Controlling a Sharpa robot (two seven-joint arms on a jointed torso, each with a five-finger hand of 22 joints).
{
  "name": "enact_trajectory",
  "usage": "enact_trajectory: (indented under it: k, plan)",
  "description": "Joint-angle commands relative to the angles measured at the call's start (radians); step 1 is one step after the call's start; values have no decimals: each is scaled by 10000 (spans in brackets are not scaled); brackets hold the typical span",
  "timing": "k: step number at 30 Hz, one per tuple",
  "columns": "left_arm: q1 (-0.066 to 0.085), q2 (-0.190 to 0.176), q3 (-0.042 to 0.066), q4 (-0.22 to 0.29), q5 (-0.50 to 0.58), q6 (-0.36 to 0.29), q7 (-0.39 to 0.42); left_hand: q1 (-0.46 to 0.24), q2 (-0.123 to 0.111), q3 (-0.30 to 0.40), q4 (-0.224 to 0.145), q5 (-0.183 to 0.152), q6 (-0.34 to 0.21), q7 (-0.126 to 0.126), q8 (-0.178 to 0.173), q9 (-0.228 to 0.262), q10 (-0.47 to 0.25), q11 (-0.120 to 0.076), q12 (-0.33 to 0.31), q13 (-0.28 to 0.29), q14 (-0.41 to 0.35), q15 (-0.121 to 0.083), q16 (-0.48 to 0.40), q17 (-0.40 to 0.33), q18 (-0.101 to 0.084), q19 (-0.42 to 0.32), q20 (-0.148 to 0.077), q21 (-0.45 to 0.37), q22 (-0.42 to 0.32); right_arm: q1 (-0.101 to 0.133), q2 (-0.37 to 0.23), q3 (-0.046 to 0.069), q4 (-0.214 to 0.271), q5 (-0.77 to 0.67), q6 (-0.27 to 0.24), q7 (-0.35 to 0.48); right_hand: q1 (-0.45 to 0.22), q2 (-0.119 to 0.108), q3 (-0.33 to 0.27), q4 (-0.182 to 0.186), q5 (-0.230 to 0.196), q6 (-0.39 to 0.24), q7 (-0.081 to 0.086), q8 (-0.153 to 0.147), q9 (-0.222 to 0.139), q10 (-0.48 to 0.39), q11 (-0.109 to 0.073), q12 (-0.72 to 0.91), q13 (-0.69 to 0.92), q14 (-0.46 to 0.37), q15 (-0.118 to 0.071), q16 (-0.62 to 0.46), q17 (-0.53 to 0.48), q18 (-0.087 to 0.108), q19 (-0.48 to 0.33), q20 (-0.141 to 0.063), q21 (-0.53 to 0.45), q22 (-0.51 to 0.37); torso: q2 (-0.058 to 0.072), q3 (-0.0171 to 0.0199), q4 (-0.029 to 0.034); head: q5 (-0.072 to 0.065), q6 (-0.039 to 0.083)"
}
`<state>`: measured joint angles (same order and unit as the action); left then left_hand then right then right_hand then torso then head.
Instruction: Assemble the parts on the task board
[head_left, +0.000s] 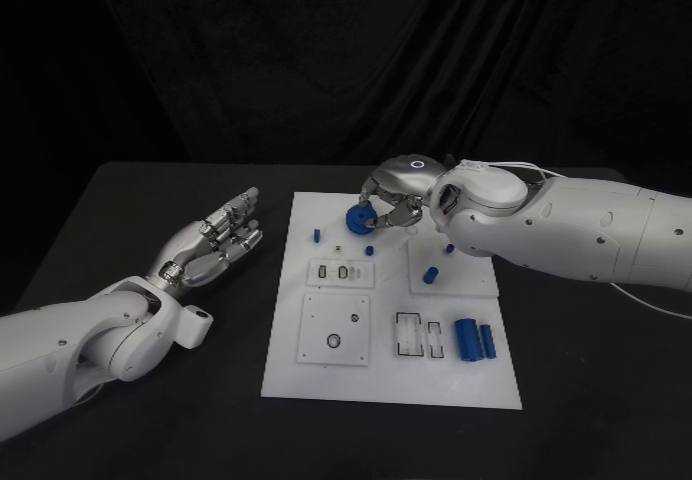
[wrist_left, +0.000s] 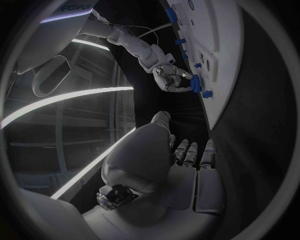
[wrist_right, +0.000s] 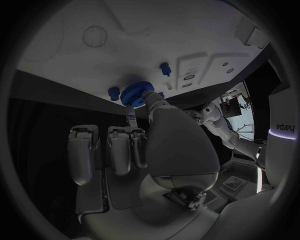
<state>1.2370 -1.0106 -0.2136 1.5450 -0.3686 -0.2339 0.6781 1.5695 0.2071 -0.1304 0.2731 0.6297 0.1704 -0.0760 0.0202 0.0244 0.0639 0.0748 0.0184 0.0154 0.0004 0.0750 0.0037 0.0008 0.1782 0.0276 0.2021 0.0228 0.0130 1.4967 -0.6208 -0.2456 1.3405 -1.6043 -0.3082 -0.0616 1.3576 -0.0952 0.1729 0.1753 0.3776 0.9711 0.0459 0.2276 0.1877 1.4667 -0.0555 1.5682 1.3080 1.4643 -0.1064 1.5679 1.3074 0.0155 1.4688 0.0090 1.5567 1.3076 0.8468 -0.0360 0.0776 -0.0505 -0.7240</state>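
The white task board (head_left: 433, 375) lies in the middle of the black table. My right hand (head_left: 392, 200) hovers over the board's far edge and pinches a blue gear (head_left: 359, 218) between thumb and fingers. The right wrist view shows the gear (wrist_right: 136, 92) at the thumb tip, just off the board (wrist_right: 125, 45), near two small blue pegs (wrist_right: 165, 68). From the left wrist, the right hand (wrist_left: 172, 77) holds the gear (wrist_left: 195, 83) beside the board (wrist_left: 225, 75). My left hand (head_left: 216, 240) lies left of the board, fingers stretched out and apart, holding nothing.
Small blue pegs (head_left: 317, 236) stand on the board's far half, two (head_left: 430, 273) on a raised plate. Two blue cylinders (head_left: 467, 338) lie at the board's near right, beside slotted white blocks (head_left: 413, 333). Bare black table lies around the board.
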Motion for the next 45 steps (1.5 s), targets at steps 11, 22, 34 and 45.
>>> enact_trajectory:
  k: [11,22,34,45]
  plan:
    - [12,37,6,-9,-44,166,1061,-82,-31,75,-20,-39,77,120,73,21,45,95,-43,-2,-4,69,-37,-8,20,-14,87,20,0,-60,98,11,-72,-50,535,-53,-186,41,214,31,25,-499,7,485,3121,1041,233,26,2628,1065,221,29,2634,-59,771,199,-153,2478,-3,4,6,-11,-26]
    - [12,29,6,-16,-44,173,1049,-84,-30,82,-20,-45,122,174,81,26,53,103,-41,0,-4,74,-37,-8,21,-15,91,19,0,-62,109,11,-126,-50,647,-334,-274,-41,454,9,28,-1048,137,-547,2488,1041,337,26,2628,1065,337,29,2634,39,518,312,-472,2335,-12,6,-23,22,-38]
    - [12,33,6,-26,-44,187,1033,-86,-29,85,-19,-48,137,195,83,28,52,105,-42,0,-4,77,-37,-8,21,-15,92,19,0,-62,111,11,-206,-50,603,-598,-242,-5,520,-25,31,-1017,156,-617,2425,1041,353,26,2628,1065,350,29,2634,51,488,326,-513,2318,-8,-1,-5,1,-36]
    - [12,50,6,-45,-44,213,1015,-91,-28,88,-16,-51,143,226,83,28,54,109,-41,0,-4,80,-37,-8,22,-15,94,19,0,-62,103,11,-226,-50,489,-663,-350,39,565,11,18,-1018,193,-762,2310,1041,387,26,2628,1065,380,29,2634,68,443,353,-577,2294,-9,-3,-4,-7,-37]
